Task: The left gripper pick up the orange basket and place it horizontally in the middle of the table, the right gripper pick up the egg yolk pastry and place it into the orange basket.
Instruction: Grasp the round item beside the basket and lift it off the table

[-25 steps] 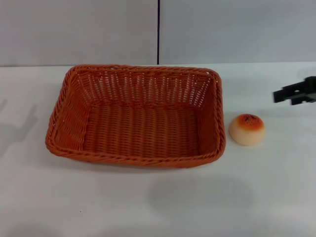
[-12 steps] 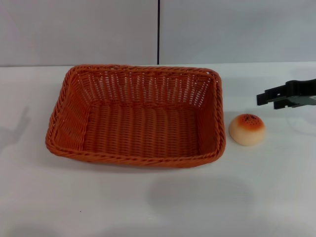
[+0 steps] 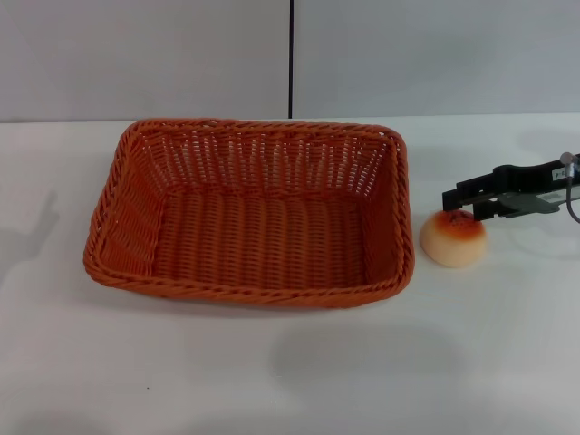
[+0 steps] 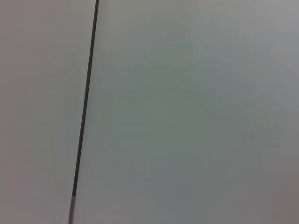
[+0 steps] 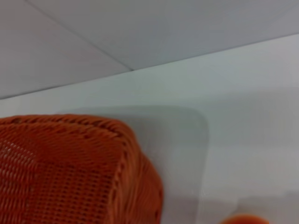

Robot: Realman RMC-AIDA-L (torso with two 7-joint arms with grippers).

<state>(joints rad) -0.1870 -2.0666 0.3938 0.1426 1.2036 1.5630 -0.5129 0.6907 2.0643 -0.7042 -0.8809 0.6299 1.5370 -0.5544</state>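
Observation:
The orange basket (image 3: 245, 292) lies flat and lengthwise across the middle of the white table (image 3: 290, 372), with nothing inside it. Just right of the basket sits the egg yolk pastry (image 3: 453, 243), a small cream bun with a brown-orange top. My right gripper (image 3: 459, 205) reaches in from the right edge and hovers open just over the pastry's far top side. A corner of the basket (image 5: 70, 168) shows in the right wrist view, along with a sliver of the pastry (image 5: 245, 220). The left gripper is out of view; only its shadow falls on the table at the far left.
A grey wall with a dark vertical seam (image 3: 291, 59) stands behind the table. The left wrist view shows only that wall and seam (image 4: 86, 102). Bare tabletop lies in front of the basket and around the pastry.
My right gripper has moved leftward and slightly down, from near the right edge to just above the pastry. The basket and the pastry have stayed put.

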